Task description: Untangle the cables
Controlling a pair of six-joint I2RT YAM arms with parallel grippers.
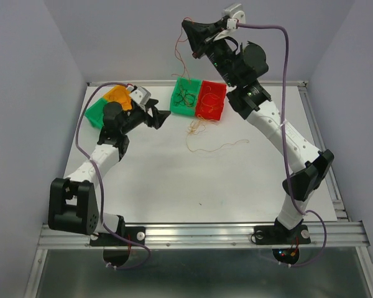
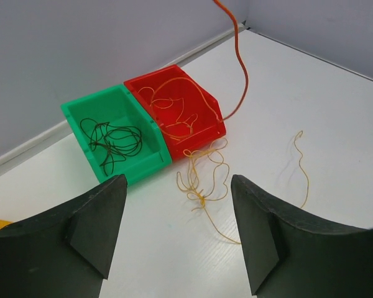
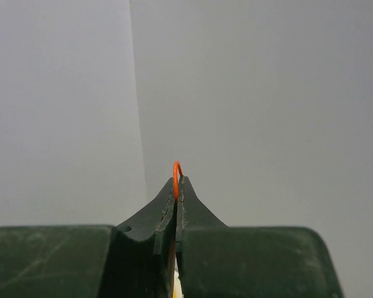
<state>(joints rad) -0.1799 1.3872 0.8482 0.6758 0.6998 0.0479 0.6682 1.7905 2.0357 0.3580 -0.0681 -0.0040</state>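
Right gripper (image 3: 176,186) pinched tight on limp, likely slip-prone hair-thin orange wire (image 3: 176,169); left gripper (image 2: 177,198) gapes empty, and its best grab looks like the knot (image 2: 201,198) just ahead.

You're looking along your right gripper (image 3: 177,186), its dark jaws pressed flat together and pinching a thin orange cable (image 3: 176,169). A small loop of it arches just above the tips. Behind stands a plain grey wall (image 3: 267,93), with a corner seam left of centre.

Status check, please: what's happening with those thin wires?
Right gripper shut on orange cable, held high. Left gripper open, hovering. Another tangle on table by red bin.
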